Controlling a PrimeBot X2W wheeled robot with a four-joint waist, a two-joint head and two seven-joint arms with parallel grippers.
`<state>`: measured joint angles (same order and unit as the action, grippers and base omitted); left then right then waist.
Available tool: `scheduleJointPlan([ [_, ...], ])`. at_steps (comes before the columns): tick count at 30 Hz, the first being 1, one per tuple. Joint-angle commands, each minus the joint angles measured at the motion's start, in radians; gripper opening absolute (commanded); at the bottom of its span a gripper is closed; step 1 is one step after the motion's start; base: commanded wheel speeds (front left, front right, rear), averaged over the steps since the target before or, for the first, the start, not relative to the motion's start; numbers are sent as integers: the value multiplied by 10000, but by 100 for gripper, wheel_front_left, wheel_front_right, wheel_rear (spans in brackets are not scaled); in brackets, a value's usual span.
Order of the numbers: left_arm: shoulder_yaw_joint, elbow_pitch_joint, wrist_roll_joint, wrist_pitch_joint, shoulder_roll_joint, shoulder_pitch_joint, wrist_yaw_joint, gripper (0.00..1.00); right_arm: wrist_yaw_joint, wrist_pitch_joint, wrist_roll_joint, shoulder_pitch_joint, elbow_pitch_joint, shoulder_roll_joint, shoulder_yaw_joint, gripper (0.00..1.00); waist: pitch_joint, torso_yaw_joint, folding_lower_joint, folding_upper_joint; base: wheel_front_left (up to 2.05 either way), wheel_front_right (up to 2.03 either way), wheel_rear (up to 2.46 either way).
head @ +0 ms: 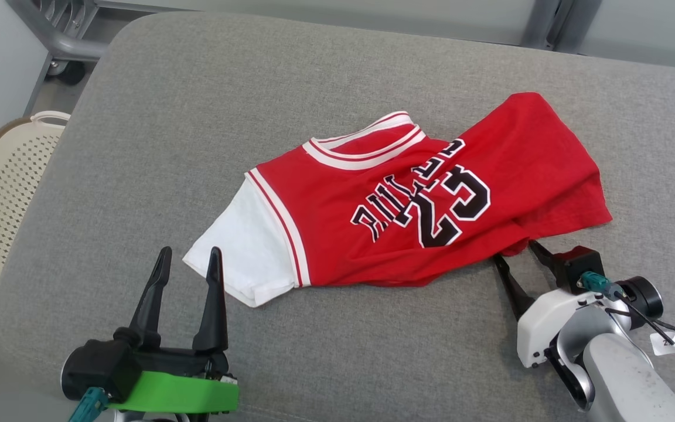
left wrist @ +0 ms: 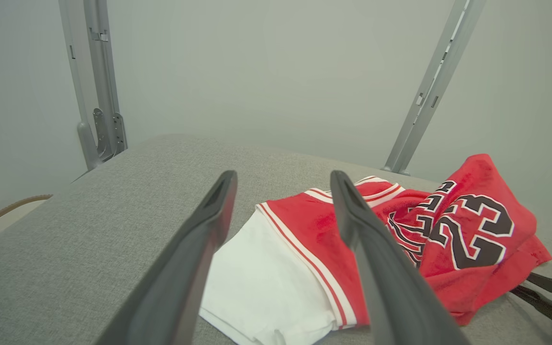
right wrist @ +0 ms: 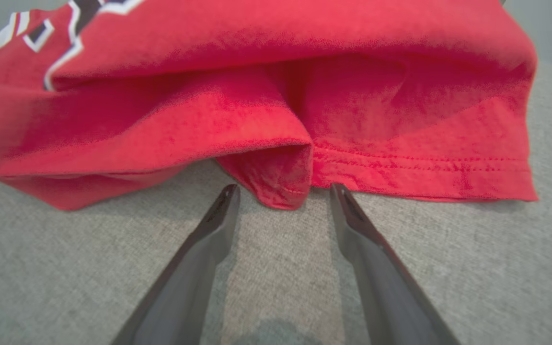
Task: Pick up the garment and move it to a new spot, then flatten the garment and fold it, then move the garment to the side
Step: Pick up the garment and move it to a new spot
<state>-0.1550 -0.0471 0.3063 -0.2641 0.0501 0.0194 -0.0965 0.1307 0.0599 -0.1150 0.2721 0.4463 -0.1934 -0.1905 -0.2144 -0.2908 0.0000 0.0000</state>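
Red short-sleeved jersey garment [head: 408, 199]: red body, white sleeve, collar + sleeve seam trimmed w/ white-and-red stripes. Black lettering and a black "23" on it, both outlined in white. Grey woven-fabric desk [head: 197, 117]: plain heathered grey all over. Left pincer [head: 190, 252]: black fingers, bright green band at base, teal plug. Right pincer [head: 514, 251]: black fingers, white + silver-grey housing, teal plug, black cable. Cream perforated plastic panel [head: 3, 187]: rows of dark dot holes.
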Motion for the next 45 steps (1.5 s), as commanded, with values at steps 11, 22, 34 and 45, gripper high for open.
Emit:
scheduleJointPlan([
  [11,79,133,-121,1,13,-2,29,100,-2,289,1118,-96,115,-181,633,0,102,196,0,0,0,0,0],
  [22,55,286,-187,1,14,51,-44,100,-7,48,3031,-1138,-1743,-343,2618,0,361,1087,0,0,0,0,0],
  [34,32,370,-247,1,14,-118,-48,100,-8,519,4973,-2166,-3990,773,5028,0,402,1730,0,0,0,0,0],
  [45,31,590,-449,1,14,-353,-118,100,-8,490,5415,-1906,-2392,1249,5712,100,224,1997,0,0,0,0,0],
])
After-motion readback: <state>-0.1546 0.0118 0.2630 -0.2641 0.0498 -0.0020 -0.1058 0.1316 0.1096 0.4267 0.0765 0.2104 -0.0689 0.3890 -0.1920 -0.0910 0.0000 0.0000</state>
